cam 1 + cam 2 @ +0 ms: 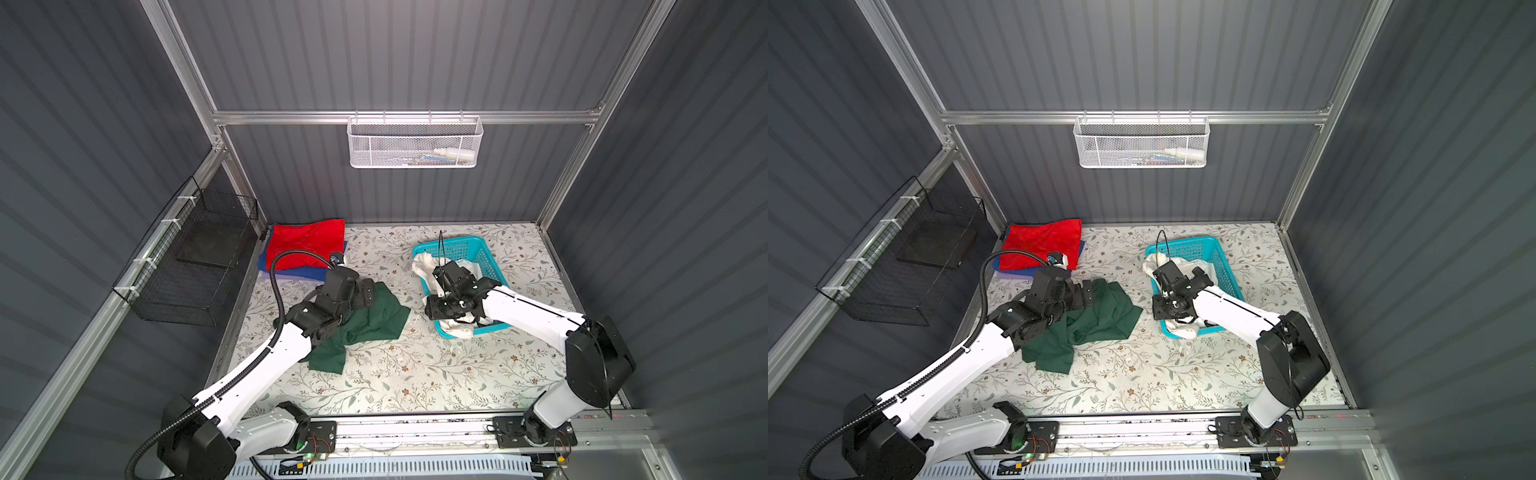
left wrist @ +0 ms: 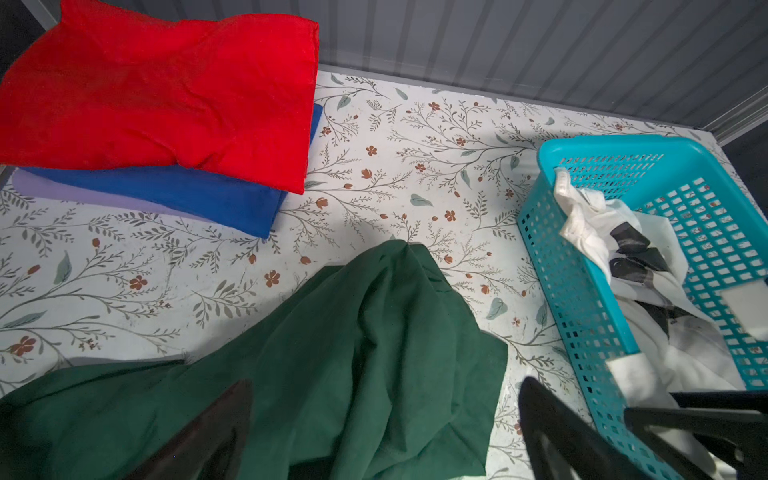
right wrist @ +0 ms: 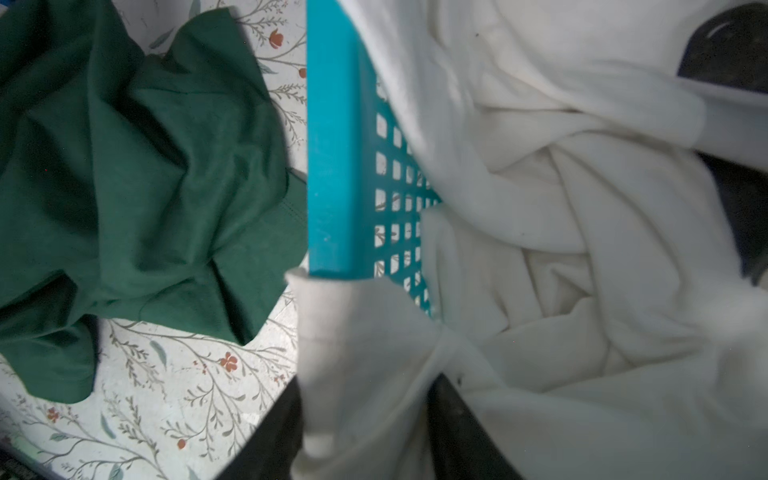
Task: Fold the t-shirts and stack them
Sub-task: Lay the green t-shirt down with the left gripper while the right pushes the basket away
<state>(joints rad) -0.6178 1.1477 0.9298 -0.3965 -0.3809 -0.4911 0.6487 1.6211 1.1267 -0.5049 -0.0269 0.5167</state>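
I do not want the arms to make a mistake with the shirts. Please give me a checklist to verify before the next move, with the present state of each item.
1. Left gripper open and empty: ok, its jaws stand wide apart over the green shirt.
2. Green shirt flat for folding: not ok, it lies crumpled on the table.
3. Stack tidy: ok, the red shirt lies folded on the blue shirt.
4. Right gripper firm on the white shirt: cannot tell, cloth sits between its jaws.
5. White shirt out of the basket: not ok, it lies inside, partly over the rim.
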